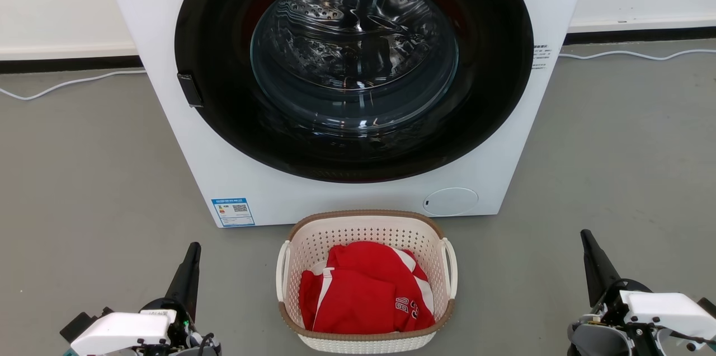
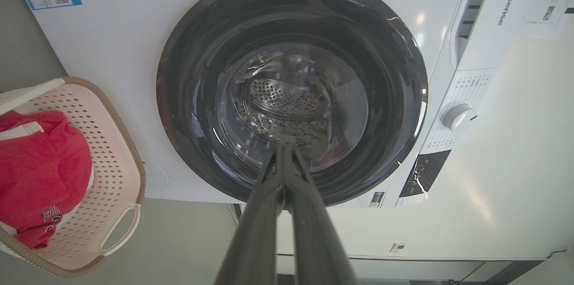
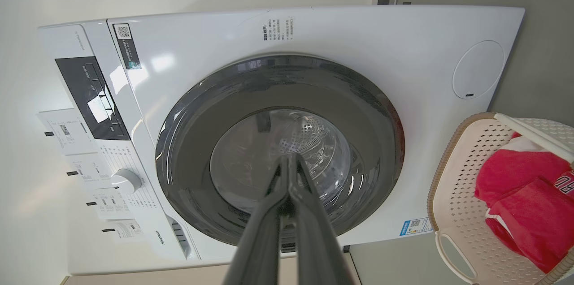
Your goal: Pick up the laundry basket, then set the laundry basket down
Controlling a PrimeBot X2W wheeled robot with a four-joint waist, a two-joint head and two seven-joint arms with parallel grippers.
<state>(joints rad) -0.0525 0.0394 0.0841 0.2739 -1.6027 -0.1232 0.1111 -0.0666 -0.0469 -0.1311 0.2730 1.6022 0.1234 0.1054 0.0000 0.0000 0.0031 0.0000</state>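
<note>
On floor (image 1: 84, 177) at 6 o'clock of washing machine (image 1: 347, 202): laundry basket (image 1: 358, 214), red garment (image 1: 363, 289) inside. Likely light, stiff plastic; best taken by white handles (image 1: 282, 272) at 9 and 3 o'clock. Both jaws pressed together, empty, well apart from it.

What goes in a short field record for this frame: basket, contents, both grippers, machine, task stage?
basket: laundry basket upright on the grey floor, just in front of the washing machine
contents: red garment with white trim
left: left gripper shut, empty, to the basket's left, not touching it
right: right gripper shut, empty, to the basket's right, not touching it
machine: round door looks closed
task stage: basket not yet picked up
</note>
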